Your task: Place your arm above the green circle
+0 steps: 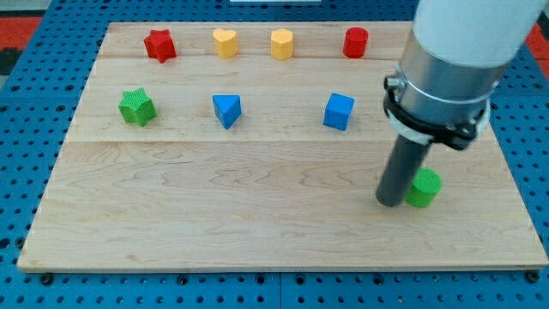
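The green circle [425,188] is a short green cylinder on the wooden board at the view's right, toward the bottom. My dark rod comes down from the large grey and white arm at the view's upper right. My tip [390,202] rests on the board right against the green circle's left side, touching or nearly touching it. The rod hides the circle's left edge.
On the wooden board [214,215]: a red star [159,45], a yellow heart [225,41], a yellow hexagon-like block [282,43] and a red cylinder [356,41] along the top; a green star [137,107], a blue triangle [227,110] and a blue cube [339,111] in the middle row.
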You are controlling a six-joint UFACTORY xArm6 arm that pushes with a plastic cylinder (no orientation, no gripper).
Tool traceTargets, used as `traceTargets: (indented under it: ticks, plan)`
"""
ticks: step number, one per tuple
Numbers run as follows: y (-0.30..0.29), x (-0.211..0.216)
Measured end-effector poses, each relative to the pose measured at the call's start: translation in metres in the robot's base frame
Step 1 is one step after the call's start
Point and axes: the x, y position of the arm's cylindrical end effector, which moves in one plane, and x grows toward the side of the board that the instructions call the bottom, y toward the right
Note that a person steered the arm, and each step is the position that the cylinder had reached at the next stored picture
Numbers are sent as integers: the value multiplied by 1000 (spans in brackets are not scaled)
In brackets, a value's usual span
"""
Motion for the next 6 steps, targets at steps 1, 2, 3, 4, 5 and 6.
traceTargets:
  ticks: [1,2,3,4,5,6]
  plan:
    - [-35,-65]
    - [54,-75]
    - [70,-35]
    - [66,-43]
    - [70,-112]
    - [40,-202]
